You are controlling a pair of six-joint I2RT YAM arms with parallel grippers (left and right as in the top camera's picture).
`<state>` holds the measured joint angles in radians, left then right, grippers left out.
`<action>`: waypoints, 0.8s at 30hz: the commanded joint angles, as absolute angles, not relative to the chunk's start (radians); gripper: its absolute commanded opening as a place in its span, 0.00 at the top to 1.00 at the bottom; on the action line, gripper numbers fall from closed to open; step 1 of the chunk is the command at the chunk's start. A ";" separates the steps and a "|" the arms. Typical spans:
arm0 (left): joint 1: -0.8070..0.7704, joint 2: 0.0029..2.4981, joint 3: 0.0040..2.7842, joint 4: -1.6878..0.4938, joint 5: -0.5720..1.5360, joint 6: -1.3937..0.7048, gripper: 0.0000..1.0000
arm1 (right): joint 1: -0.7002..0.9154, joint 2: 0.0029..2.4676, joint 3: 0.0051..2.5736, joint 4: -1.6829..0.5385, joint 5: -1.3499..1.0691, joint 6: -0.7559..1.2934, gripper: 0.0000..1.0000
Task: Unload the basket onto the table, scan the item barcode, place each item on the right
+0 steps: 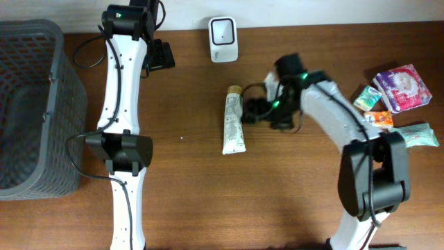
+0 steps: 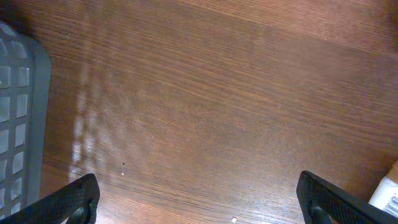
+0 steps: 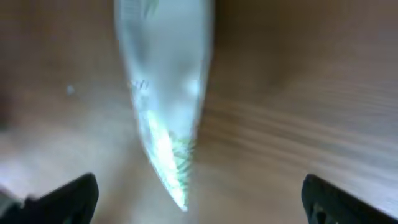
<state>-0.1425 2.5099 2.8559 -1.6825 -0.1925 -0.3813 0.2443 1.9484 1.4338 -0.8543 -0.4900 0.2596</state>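
The item, a white tube (image 1: 234,123) with a tan cap, lies flat on the wooden table, cap end toward the back. The white barcode scanner (image 1: 223,39) stands at the back edge, beyond the tube. My right gripper (image 1: 252,111) hovers just to the right of the tube, open and holding nothing. In the right wrist view the tube (image 3: 165,93) is a blurred pale wedge ahead of the open right gripper (image 3: 199,199). My left gripper (image 1: 162,55) stays near the back left, and the left wrist view shows it (image 2: 199,202) open over bare wood.
A grey plastic basket (image 1: 31,111) fills the left end of the table, and its wall (image 2: 18,118) shows in the left wrist view. Several packets lie at the right edge: pink (image 1: 402,87), green (image 1: 366,97), orange (image 1: 379,118) and teal (image 1: 420,133).
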 commanded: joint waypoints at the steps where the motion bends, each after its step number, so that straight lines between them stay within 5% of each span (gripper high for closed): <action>1: -0.134 2.504 2.862 -1.681 -0.206 -0.366 0.01 | 0.292 1.938 1.332 -0.725 -0.622 0.283 0.04; 9: -0.134 2.504 2.862 -1.681 -0.206 -0.365 0.01 | 0.368 2.010 1.245 -0.482 -0.537 0.432 0.14; 11: -0.134 2.504 2.862 -1.681 -0.206 -0.366 0.01 | 0.369 2.062 1.245 -0.438 -0.569 0.432 0.29; 16: -0.134 2.504 2.862 -1.681 -0.206 -0.366 0.01 | 0.360 2.072 1.256 -0.435 -0.577 0.424 0.96; 24: -0.134 2.504 2.862 -1.681 -0.206 -0.366 0.01 | 0.297 1.861 1.399 -0.559 -0.900 -0.014 0.96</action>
